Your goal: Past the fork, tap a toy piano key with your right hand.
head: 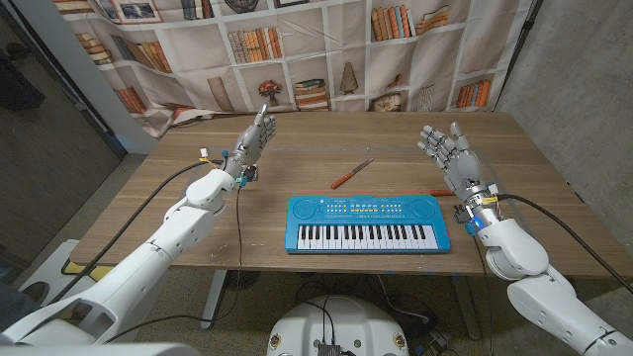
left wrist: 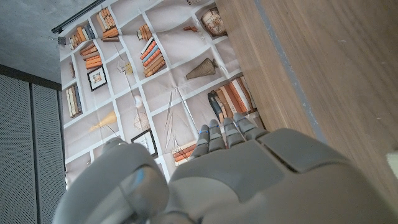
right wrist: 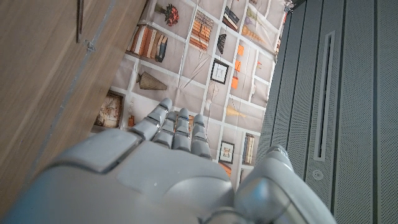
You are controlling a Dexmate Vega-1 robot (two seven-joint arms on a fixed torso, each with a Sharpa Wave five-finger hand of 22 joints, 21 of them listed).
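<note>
1. Near the bench's front edge, your target, the blue toy piano, lies flat at centre; no key has been tapped yet.
2. Your right hand is raised beside the piano's right end, released and holding nothing.
3. Your left hand is likewise released, well apart.
4. The red-handled fork lies behind the piano; open bench surrounds it, so keep to the key side.
</note>
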